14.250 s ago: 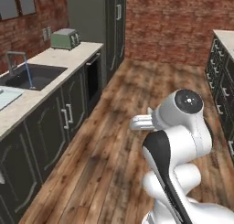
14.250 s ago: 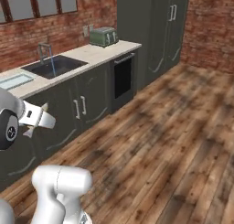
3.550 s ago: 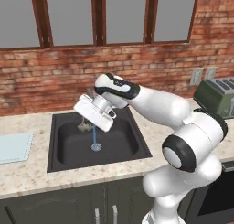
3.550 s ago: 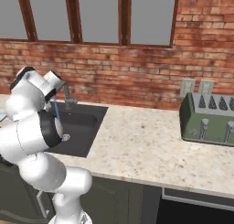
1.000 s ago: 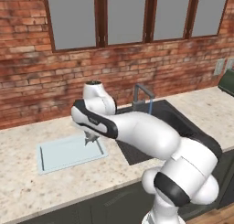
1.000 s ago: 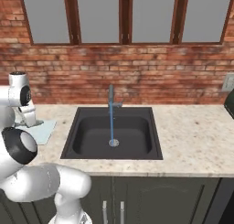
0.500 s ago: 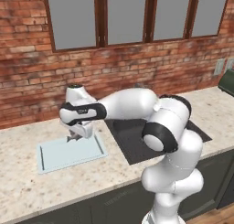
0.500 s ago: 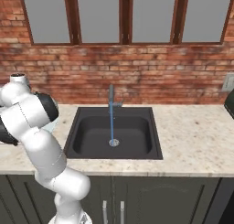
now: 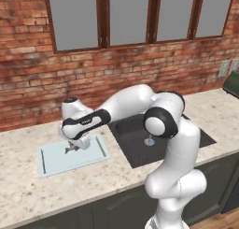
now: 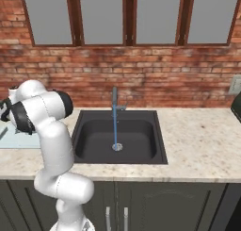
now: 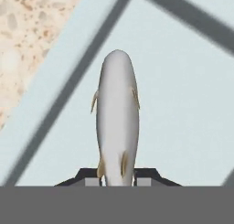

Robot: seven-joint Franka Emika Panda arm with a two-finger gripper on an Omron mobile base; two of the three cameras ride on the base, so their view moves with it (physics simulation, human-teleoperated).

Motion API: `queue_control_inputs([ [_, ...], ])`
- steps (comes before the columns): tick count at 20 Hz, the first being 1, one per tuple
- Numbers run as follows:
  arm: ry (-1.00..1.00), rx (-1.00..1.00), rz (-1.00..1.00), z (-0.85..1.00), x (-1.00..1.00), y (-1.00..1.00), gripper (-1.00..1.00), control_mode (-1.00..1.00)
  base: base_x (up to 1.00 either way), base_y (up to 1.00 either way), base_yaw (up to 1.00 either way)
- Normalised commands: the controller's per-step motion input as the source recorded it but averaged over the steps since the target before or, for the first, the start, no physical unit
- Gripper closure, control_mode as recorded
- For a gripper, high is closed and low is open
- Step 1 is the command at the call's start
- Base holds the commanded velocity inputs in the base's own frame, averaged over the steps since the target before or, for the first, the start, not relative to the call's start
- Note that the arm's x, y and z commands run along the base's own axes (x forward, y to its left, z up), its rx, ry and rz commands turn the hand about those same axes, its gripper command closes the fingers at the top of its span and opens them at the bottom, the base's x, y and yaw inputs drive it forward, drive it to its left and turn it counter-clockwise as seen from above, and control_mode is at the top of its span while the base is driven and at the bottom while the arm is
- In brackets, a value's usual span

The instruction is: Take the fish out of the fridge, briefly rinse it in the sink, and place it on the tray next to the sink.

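Over the tray (image 9: 53,161), left of the sink (image 9: 135,144) on the speckled stone counter (image 9: 28,195): I read this as the last step, the gripper (image 9: 72,149) low above the flat pale-blue panel with its jaws pinched on the fish (image 11: 117,120). In the hand view that fish is smooth, grey and spindle-shaped with small tan fins, nose pointing away across the tray's thin raised rim. Next, I judge, lower it flat inside the rim, part the fingers, lift clear; water runs from the faucet (image 10: 115,103).
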Motion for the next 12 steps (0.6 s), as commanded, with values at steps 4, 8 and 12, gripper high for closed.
queue_control_inputs([
  [4,-0.03,0.0,-0.02,-0.02,0.2,0.0,-1.0,-1.0,0.0,0.0,0.0],
  [8,-0.11,0.0,-0.02,0.42,-0.12,0.0,-1.0,-1.0,0.0,0.0,0.0],
  [12,-0.44,-0.05,-0.02,0.99,-0.48,0.0,-1.0,-1.0,0.0,0.0,0.0],
])
